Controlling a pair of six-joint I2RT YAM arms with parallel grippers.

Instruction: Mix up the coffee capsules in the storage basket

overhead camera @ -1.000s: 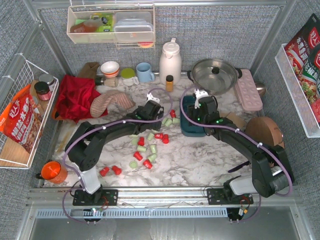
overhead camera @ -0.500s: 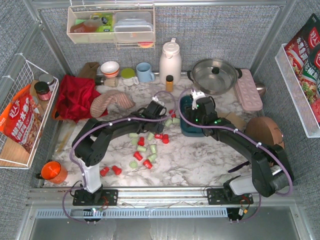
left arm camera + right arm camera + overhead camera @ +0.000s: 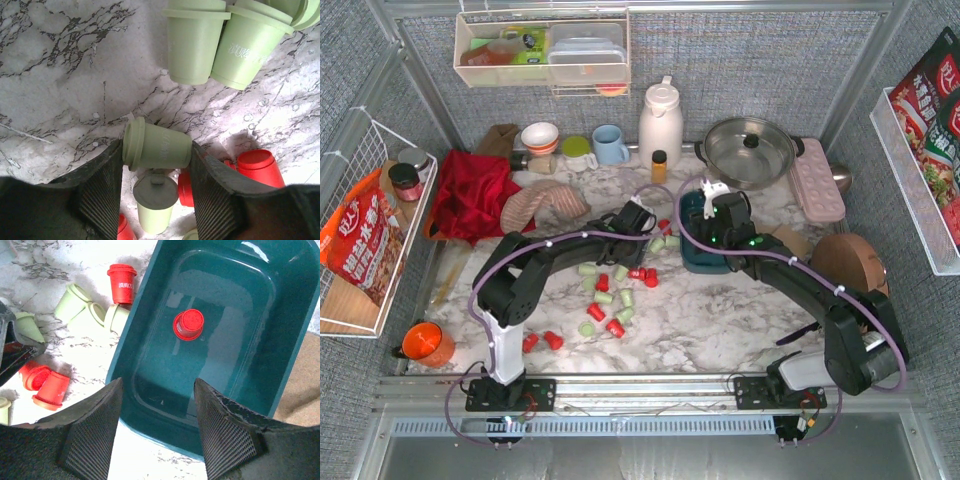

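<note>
The dark teal storage basket (image 3: 280, 340) holds one red capsule (image 3: 188, 324); in the top view the basket (image 3: 694, 252) is mostly hidden under my right arm. My right gripper (image 3: 157, 387) is open and empty above the basket's near wall, also seen from the top (image 3: 720, 215). My left gripper (image 3: 156, 150) is shut on a mint green capsule (image 3: 160, 147), held sideways on the table, just left of the basket in the top view (image 3: 642, 222). Red and green capsules (image 3: 610, 292) lie scattered on the marble, with some (image 3: 82, 310) beside the basket's left wall.
An amber bottle (image 3: 659, 165), white thermos (image 3: 660, 120), steel pot (image 3: 750, 150), pink tray (image 3: 817, 180) and blue mug (image 3: 610, 145) stand at the back. A red cloth (image 3: 470, 190) lies at the left, an orange mug (image 3: 425, 343) at the front left.
My left gripper has moved right toward the basket. The right arm has stayed over the basket.
</note>
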